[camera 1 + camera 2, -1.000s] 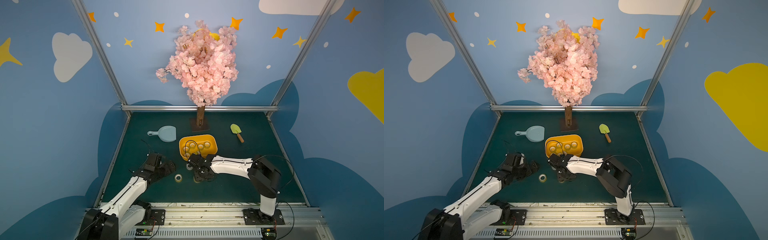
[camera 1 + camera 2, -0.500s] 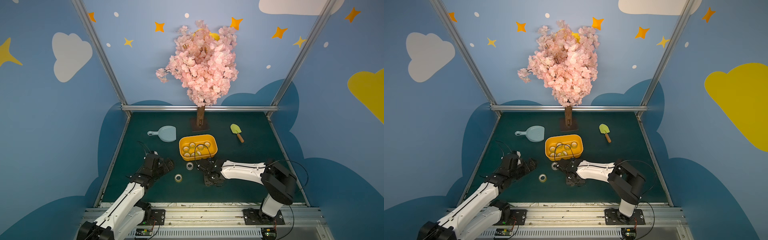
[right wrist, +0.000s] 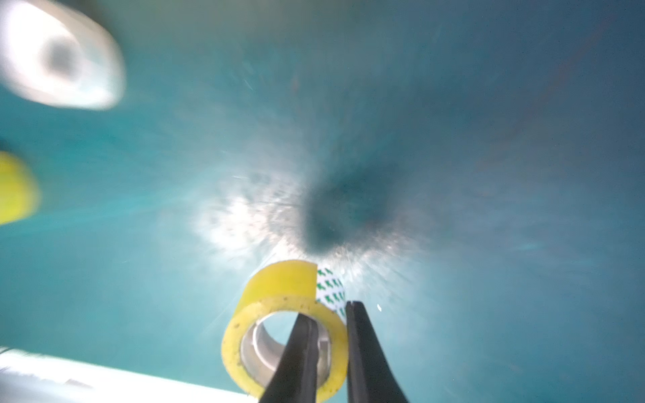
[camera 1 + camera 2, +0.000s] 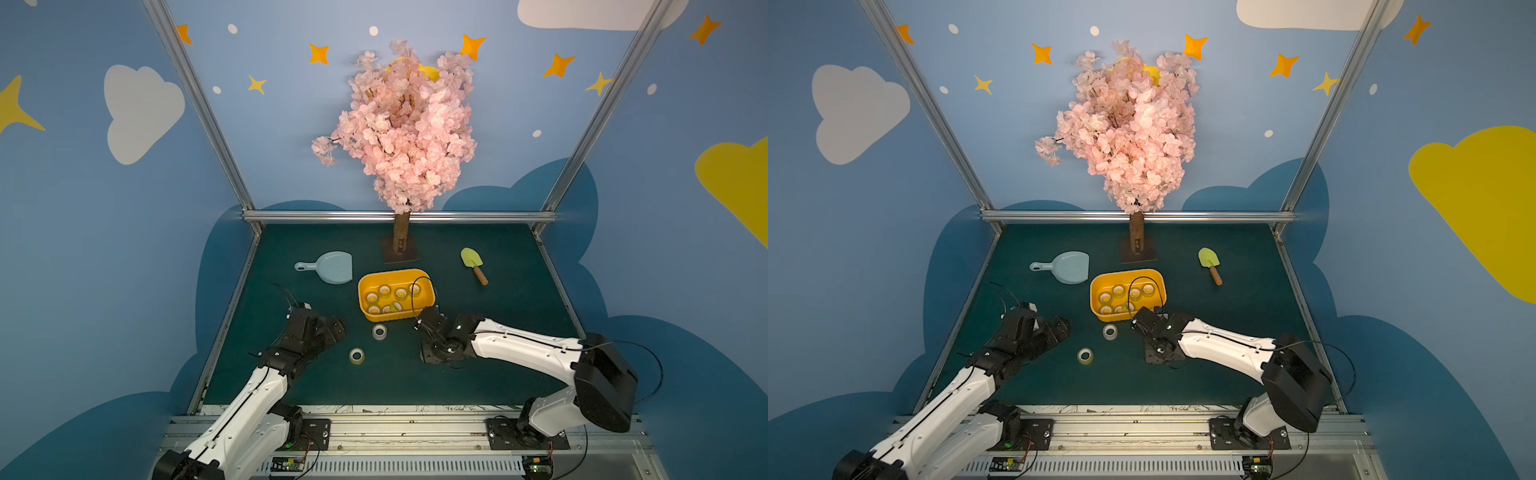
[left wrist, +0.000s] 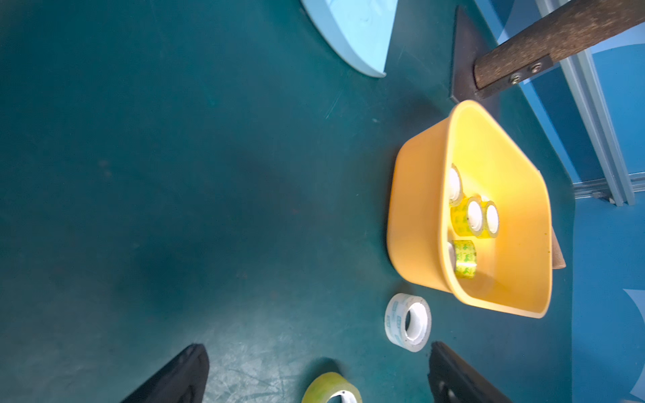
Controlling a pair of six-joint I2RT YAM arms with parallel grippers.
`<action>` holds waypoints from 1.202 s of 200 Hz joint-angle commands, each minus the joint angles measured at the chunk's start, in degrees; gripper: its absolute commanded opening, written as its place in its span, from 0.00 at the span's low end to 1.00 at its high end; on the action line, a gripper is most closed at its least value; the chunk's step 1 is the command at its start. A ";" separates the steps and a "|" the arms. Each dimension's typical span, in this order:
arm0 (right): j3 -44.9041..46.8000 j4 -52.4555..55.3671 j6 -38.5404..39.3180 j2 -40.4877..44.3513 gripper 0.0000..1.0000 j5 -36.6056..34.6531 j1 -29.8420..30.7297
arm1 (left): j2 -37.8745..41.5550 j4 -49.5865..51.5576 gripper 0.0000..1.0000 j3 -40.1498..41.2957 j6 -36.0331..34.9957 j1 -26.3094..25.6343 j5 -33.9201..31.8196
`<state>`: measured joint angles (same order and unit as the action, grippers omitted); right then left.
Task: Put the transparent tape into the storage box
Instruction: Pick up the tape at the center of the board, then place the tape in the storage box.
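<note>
The orange-yellow storage box [image 4: 397, 273] [image 4: 1127, 272] [image 5: 419, 209] sits mid-mat with several tape rolls inside. A clear transparent tape roll [image 4: 379, 331] [image 4: 1110, 331] [image 5: 408, 322] and a yellowish one [image 4: 356, 355] [image 4: 1085, 355] [image 5: 331, 389] lie on the mat in front of it. My left gripper [image 4: 332, 328] [image 5: 317, 377] is open, low, just left of these two. My right gripper [image 3: 330, 310] [image 4: 432, 351] is shut on the wall of another yellowish tape roll [image 3: 279, 286], one finger inside its core. It stands right of the loose rolls, near the box's front right corner.
A pale blue dustpan [image 4: 330, 267] lies behind and left of the box. The blossom tree's trunk and base plate [image 4: 401, 245] stand behind the box. A green trowel [image 4: 473, 264] lies at the back right. Metal frame rails edge the mat.
My right gripper has closed on the yellowish roll and moved right, away from the clear roll. The left arm has drawn back slightly.
</note>
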<state>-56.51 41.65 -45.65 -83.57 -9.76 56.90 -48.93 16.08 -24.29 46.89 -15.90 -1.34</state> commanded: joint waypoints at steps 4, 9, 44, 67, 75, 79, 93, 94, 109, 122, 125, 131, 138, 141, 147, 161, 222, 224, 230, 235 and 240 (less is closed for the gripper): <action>-4.30 4.82 6.64 4.83 0.04 -1.42 -3.88 | 0.45 1.21 1.00 -2.16 -1.78 -0.22 -1.88; -4.70 4.73 7.12 5.48 0.04 -1.94 -4.70 | 0.62 0.91 1.00 -2.02 -1.72 -0.27 -1.98; -6.56 -1.79 11.69 5.24 0.07 -3.97 -10.60 | -0.95 -1.25 1.00 -1.84 -3.29 -1.27 -1.50; -11.07 -3.55 13.02 -0.61 0.04 0.27 -14.62 | -4.64 -0.07 1.00 -4.25 -5.78 -2.62 -2.39; -13.12 -3.72 13.72 -3.04 0.04 1.31 -15.26 | -5.89 0.50 1.00 -5.15 -6.92 -2.87 -2.60; -14.29 -3.71 14.09 -4.37 0.04 1.88 -15.59 | -6.46 0.75 1.00 -5.57 -7.38 -2.94 -2.69; -18.81 -3.21 15.09 -9.14 0.04 3.80 -16.55 | -7.78 1.19 1.00 -6.70 -8.46 -3.17 -3.09; -19.25 -3.14 15.16 -9.59 0.04 3.97 -16.60 | -7.91 1.13 1.00 -6.72 -8.52 -3.17 -3.16; -25.34 -0.95 15.94 -15.60 0.04 6.72 -17.59 | -8.64 -0.18 1.00 -6.58 -8.71 -3.16 -3.48; -31.19 2.01 18.50 -21.81 0.02 9.53 -18.37 | -9.38 -2.15 1.00 -5.96 -8.75 -3.29 -3.36; -32.37 2.82 18.91 -23.19 0.02 10.07 -18.52 | -9.57 -2.47 1.00 -5.84 -8.61 -3.26 -3.28; -34.91 4.40 19.43 -25.80 0.02 11.10 -18.87 | -10.04 -2.84 1.00 -5.69 -8.31 -3.27 -3.26; -37.38 6.11 19.54 -28.71 0.01 11.39 -19.05 | -10.47 -2.99 1.00 -5.76 -7.99 -3.32 -3.03; -38.19 6.77 19.54 -29.80 0.01 11.35 -19.03 | -10.83 -3.09 1.00 -5.76 -7.89 -3.30 -2.89; -39.36 7.36 19.54 -31.35 0.00 11.18 -19.03 | -11.33 -3.79 1.00 -5.61 -7.74 -3.42 -2.35; -41.31 8.55 19.54 -34.38 0.00 11.87 -19.03 | -12.35 -6.14 1.00 -4.79 -7.32 -3.53 -1.24; -42.42 8.52 19.41 -34.74 0.42 13.80 -17.93 | -14.97 -7.82 1.00 -5.63 -6.85 -3.53 -2.69; -42.47 8.53 19.49 -34.51 0.43 13.67 -17.85 | -15.03 -7.71 1.00 -5.67 -6.76 -3.50 -2.81; -42.50 8.58 19.76 -33.73 0.46 13.31 -17.76 | -15.04 -7.41 1.00 -5.82 -6.56 -3.52 -3.12; -42.54 8.62 19.96 -33.06 0.48 13.13 -17.68 | -14.85 -7.27 1.00 -5.93 -6.33 -3.48 -3.29; -42.56 8.62 20.13 -32.25 0.50 13.04 -17.63 | -14.73 -7.08 1.00 -6.02 -6.14 -3.52 -3.40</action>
<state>-97.49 48.21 -26.50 -119.96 3.16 38.65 -63.79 9.26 -29.36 40.12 -19.31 -3.29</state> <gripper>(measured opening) 0.459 0.999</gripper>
